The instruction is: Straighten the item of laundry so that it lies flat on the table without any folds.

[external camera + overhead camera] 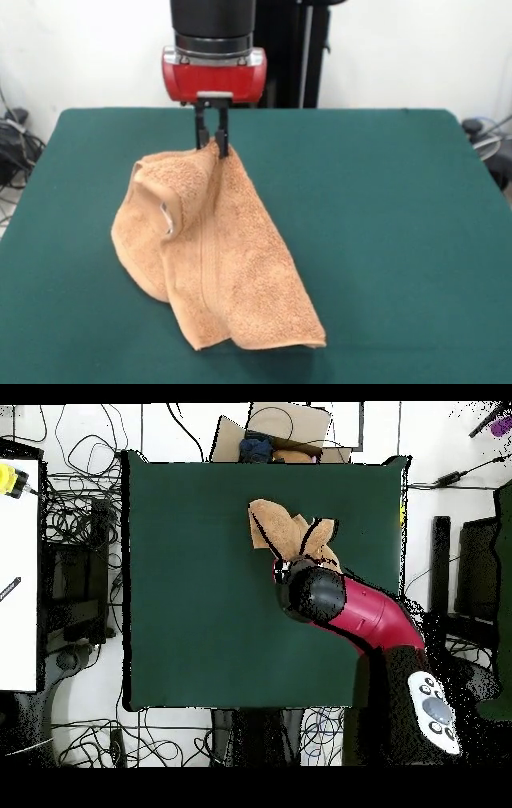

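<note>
While the black pincer (212,146) pinches its raised top edge, the orange-tan terry towel (216,256) drapes, folded, onto the dark green worktop (384,240).

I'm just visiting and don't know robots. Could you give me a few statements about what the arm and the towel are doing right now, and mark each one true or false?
1. The gripper is pinching the towel at its top. True.
2. The towel lies flat on the table with no folds. False: it is lifted at one end, draped and folded over itself.
3. The table has a dark green top. True.
4. The towel is blue. False: it is orange-tan.
5. Part of the towel rests on the table. True: its lower end lies on the cloth top.
</note>
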Motion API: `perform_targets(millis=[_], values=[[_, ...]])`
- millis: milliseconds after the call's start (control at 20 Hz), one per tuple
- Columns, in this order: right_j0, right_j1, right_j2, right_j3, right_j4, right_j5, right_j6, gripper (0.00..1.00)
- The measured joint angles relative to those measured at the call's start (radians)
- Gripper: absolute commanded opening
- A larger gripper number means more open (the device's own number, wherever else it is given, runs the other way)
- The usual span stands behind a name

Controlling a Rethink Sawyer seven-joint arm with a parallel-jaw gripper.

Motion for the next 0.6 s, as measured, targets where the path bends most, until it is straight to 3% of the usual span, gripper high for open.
perform_targets(millis=[300,500,600], values=[[0.069,-0.025,-0.037,0.032,0.016,0.0,0.004,0.0],[0.192,-0.067,-0.121,0.084,0.044,-0.001,0.05,0.0],[0.278,-0.113,-0.161,0.164,0.089,-0.019,0.123,0.0]])
